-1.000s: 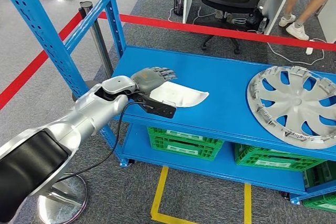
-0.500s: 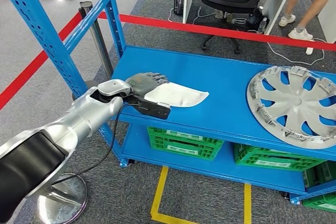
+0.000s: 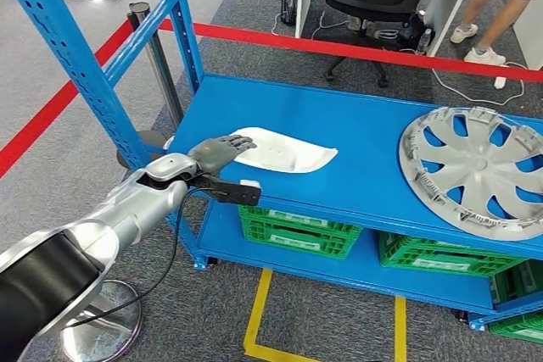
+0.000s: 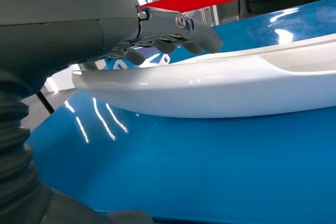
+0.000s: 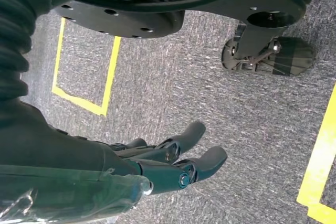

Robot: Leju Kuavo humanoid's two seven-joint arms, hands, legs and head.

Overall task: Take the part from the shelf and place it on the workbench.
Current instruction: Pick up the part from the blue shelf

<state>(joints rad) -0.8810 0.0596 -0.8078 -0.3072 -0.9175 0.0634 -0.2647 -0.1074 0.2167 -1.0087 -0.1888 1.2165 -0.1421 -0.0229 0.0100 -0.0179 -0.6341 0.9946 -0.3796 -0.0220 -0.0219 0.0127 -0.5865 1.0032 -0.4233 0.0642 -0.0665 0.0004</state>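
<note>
Part (image 3: 282, 151): white, long and shallow, lying flat on the top board of the blue shelf (image 3: 359, 137), near its left end. You have the left hand (image 3: 221, 150) at that end of the part, fingers (image 4: 180, 27) stretched out over its upper rim. The left wrist view shows them just above the rim, perhaps touching, with the thumb below the edge; nothing is clamped yet, so count the hand as apart. The low, flat approach makes sense: the part offers only a thin lip to pinch. Right hand (image 5: 174, 161) hangs by the carpet, fingers loosely extended, holding nothing. Hubcap (image 3: 477, 171) sits well apart on the right end of the shelf, out of your way. Green crates (image 3: 298, 231) sit one level below.
</note>
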